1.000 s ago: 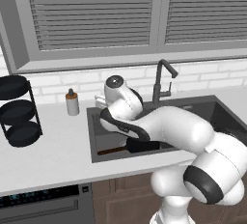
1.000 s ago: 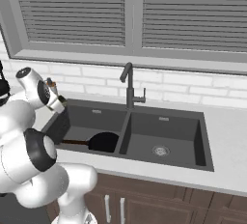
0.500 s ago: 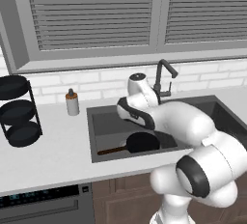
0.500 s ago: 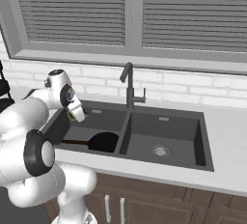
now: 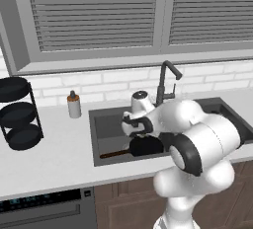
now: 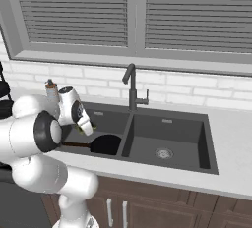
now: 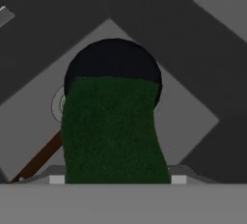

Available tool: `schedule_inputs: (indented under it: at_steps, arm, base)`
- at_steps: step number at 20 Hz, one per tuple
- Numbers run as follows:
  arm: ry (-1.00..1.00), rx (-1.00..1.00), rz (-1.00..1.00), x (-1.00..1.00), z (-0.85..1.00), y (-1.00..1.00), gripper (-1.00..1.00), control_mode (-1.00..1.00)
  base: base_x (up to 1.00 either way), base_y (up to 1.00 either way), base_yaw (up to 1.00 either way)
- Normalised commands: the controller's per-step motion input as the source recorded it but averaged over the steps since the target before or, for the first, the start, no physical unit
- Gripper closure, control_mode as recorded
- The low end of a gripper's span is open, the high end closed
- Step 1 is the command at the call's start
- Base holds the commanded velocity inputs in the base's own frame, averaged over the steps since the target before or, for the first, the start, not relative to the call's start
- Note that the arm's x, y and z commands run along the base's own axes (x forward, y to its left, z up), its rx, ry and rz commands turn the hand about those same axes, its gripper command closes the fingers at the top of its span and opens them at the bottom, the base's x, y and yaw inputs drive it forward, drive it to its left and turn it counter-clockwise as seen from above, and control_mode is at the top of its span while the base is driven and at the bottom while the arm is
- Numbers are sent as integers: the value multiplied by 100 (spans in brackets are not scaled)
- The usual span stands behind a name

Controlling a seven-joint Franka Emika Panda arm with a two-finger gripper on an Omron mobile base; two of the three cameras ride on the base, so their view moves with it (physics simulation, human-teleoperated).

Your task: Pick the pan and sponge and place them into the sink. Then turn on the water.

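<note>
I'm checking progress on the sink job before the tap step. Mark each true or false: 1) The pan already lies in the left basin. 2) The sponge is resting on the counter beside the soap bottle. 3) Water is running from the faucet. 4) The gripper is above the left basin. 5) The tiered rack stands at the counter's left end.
1) True: the pan lies in the left basin of the sink.
2) False: the sponge is held in the gripper, its green side filling the hand view above the pan.
3) False: no stream comes from the faucet.
4) True.
5) True: the tiered rack stands left of the soap bottle.
</note>
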Motion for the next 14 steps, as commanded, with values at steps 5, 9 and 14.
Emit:
schedule_inputs:
  at_steps: [5,9,14]
  arm:
    - [-2,0,0,51,-59,0,100,-100]
    - [0,0,0,60,-59,0,100,-100]
    - [-3,0,0,48,-57,-6,100,-100]
  base:
    - [0,0,0]
    - [0,0,0]
    - [0,0,0]
